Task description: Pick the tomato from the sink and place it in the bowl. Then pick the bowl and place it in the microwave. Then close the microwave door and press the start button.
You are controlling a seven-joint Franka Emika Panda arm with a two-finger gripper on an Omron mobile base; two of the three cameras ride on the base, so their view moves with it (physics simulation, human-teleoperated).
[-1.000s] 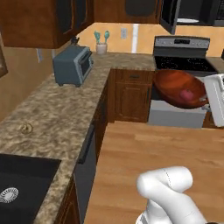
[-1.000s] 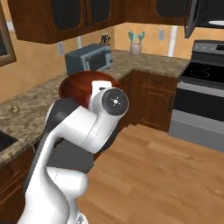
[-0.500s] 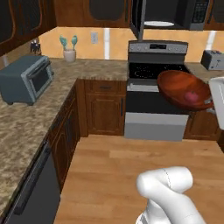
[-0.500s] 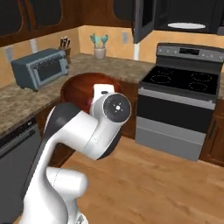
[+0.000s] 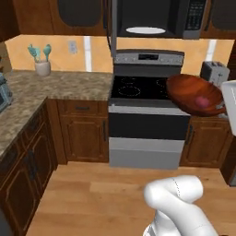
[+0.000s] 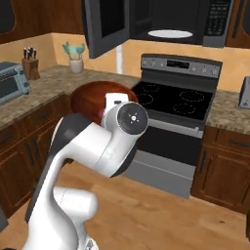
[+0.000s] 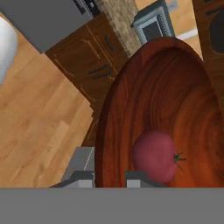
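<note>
My gripper (image 7: 109, 177) is shut on the near rim of the wide reddish-brown bowl (image 7: 175, 100), one fingertip on each side of the rim. The pinkish-red tomato (image 7: 155, 156) lies inside the bowl close to the gripper. In the left base view the bowl (image 5: 193, 92) hangs tilted in front of the stove's right side, with the tomato (image 5: 201, 100) in it. The microwave (image 6: 195, 19) sits above the stove with a white plate (image 6: 170, 33) inside. The microwave door (image 6: 105, 24) stands swung open to the left. The sink is out of view.
A black-topped stove (image 5: 147, 87) stands straight ahead between brown cabinets. A blue-grey toaster oven (image 6: 10, 83), a knife block (image 6: 30, 66) and a utensil jar (image 5: 42, 64) stand on the granite counter (image 5: 60, 83) at the left. A silver toaster (image 5: 214, 71) is at the right. Wooden floor (image 5: 106, 189) lies before the stove.
The whole picture has swung: the base has turned, bringing stove and microwave to the centre, and the sink left view. The bowl with the tomato stays in my gripper.
</note>
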